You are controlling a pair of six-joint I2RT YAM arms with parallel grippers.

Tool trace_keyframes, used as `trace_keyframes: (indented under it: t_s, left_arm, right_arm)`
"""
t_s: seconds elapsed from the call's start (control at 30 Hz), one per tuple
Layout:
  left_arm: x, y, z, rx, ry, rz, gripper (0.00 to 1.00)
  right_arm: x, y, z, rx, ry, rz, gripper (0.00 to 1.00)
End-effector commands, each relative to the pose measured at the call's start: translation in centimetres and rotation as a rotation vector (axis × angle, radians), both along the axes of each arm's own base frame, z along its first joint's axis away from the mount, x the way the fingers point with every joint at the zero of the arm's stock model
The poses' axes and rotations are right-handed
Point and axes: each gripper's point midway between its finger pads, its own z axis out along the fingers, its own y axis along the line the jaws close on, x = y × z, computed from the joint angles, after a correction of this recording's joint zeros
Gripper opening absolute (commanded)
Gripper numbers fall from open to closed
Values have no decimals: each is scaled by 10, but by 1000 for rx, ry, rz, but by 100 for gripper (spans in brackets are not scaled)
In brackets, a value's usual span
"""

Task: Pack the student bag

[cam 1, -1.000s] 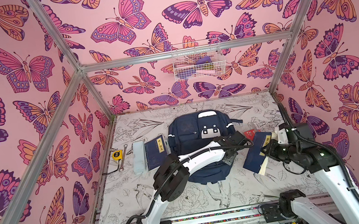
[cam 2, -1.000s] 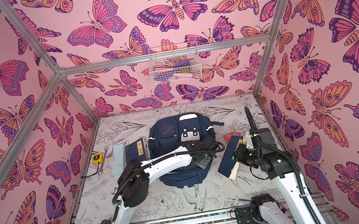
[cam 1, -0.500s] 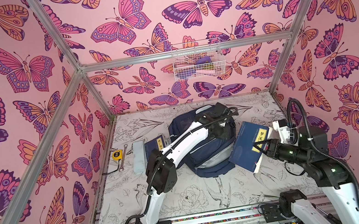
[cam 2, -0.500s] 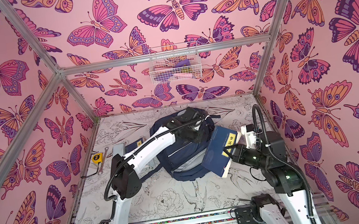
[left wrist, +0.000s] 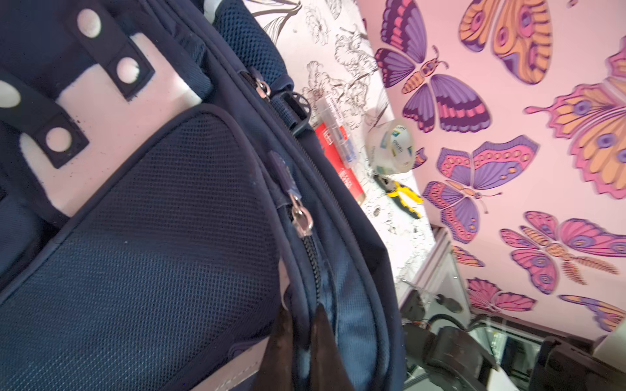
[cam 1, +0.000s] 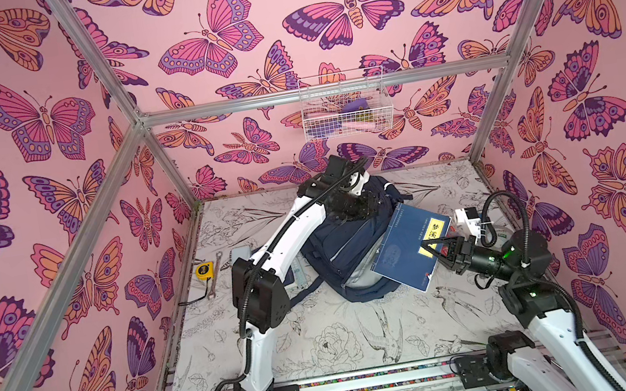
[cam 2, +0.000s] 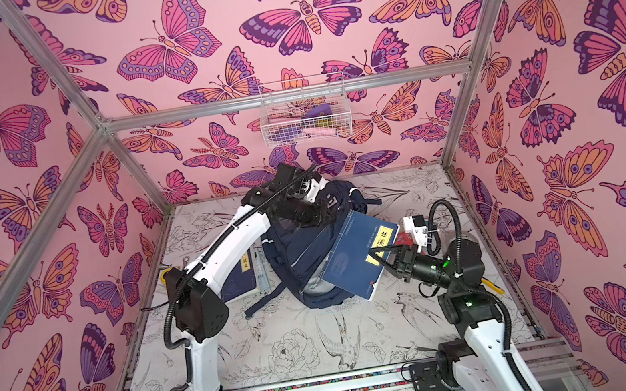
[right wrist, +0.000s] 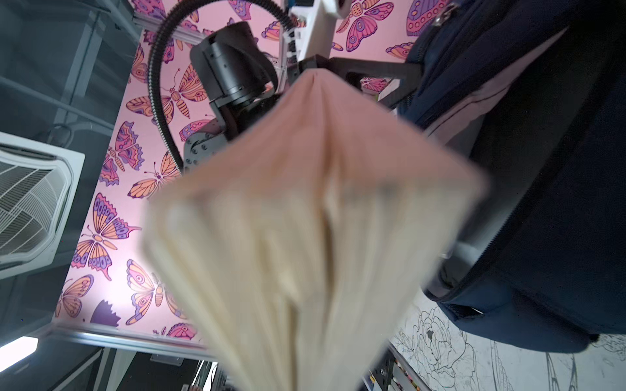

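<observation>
Both top views are brightly and evenly lit from overhead. The pink butterfly-printed wall panels are rendered without glare, and only a faint, soft shadow is cast on the white floral-drawn table cover at the 6 o'clock edge of the navy mesh-fabric backpack. Wide-angle stretch is seen toward 3 and 9 o'clock, where the silver aluminium frame posts are splayed outward. In the left wrist view the backpack's weave is kept sharp, and highlights are caught on the clear round tape roll. In the right wrist view the cream page edges of the navy-covered book are smeared by blur, and a bright white strip lamp is blown out.
</observation>
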Motion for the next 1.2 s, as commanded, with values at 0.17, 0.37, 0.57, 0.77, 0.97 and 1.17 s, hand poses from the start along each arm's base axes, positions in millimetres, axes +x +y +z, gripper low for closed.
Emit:
trace_keyframes:
  t_s: [0.17,0.37,0.57,0.77,0.97,1.17]
  left_arm:
    - [-2,-7,73,-291,-14,-37,0]
    - [-16,-8,80,-331,24,-82,0]
    - [-32,-6,99,-372,10,-147,0]
    - [-44,0,100,-371,15,-190,0]
    - [-47,-2,88,-364,65,-194,0]
    - [-45,-7,85,-376,110,-197,0]
  right_arm:
    - [-8,-10,-23,-211,20,-51,0]
    - [7,-20,-65,-255,124,-130,0]
    - [35,-26,-99,-336,207,-170,0]
    - [58,-34,-97,-439,196,-237,0]
    - [91,7,-82,-421,89,-238,0]
    - [138,46,-90,-391,5,-280,0]
